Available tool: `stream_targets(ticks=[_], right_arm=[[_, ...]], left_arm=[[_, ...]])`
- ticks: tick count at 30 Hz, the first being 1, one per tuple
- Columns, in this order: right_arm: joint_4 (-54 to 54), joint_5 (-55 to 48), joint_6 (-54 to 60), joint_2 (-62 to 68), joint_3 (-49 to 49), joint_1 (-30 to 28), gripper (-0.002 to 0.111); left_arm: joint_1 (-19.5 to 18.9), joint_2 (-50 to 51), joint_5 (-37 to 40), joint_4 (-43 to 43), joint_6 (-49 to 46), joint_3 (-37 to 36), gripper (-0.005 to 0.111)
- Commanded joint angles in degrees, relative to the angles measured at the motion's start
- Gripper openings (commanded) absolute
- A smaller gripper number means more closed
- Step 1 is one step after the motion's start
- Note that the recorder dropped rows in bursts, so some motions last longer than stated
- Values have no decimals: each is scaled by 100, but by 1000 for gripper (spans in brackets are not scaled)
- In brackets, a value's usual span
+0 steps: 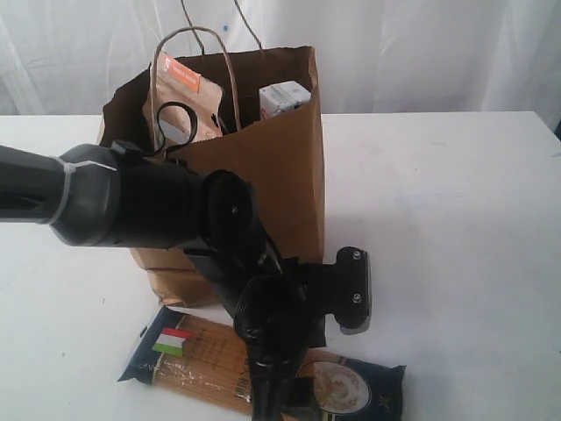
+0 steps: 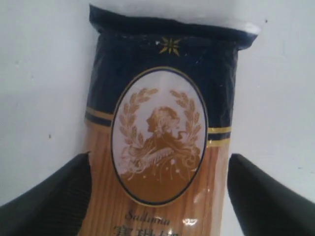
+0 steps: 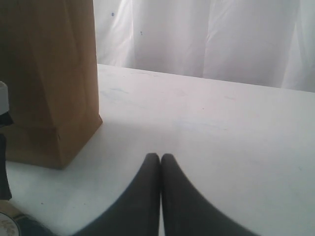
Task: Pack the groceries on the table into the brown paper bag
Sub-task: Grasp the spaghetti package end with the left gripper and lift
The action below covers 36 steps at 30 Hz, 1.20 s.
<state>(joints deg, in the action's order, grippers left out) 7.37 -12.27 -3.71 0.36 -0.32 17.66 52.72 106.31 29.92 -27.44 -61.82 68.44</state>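
Underneath, spaghetti packet (image 2: 157,98), left hand (image 2: 159,156) astride

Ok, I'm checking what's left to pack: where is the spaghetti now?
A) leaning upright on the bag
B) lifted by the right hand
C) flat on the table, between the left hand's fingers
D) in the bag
C: the spaghetti lies flat on the table before the bag, with the left hand placing its fingers either side of it.
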Motion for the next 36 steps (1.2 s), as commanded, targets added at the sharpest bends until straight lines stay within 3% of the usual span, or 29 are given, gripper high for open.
stream_targets(ticks=[1, 4, 11, 27, 29, 31, 36], right_arm=[[-7, -9, 46, -36, 32, -49, 0], [-7, -9, 46, -36, 32, -49, 0], [-7, -9, 46, -36, 32, -49, 0], [-7, -9, 133, -36, 32, -49, 0], [-7, -9, 133, -36, 32, -49, 0], [-7, -9, 133, -36, 32, -49, 0], [-7, -9, 133, -36, 32, -49, 0]], left_arm=[[39, 5, -37, 141, 352, 32, 97], [153, 5, -344, 156, 361, 32, 105], [497, 176, -512, 218, 393, 32, 105], [509, 611, -884, 400, 657, 32, 103], [509, 625, -884, 400, 657, 32, 94], [509, 625, -884, 400, 657, 32, 76], [509, 625, -640, 400, 634, 32, 1]])
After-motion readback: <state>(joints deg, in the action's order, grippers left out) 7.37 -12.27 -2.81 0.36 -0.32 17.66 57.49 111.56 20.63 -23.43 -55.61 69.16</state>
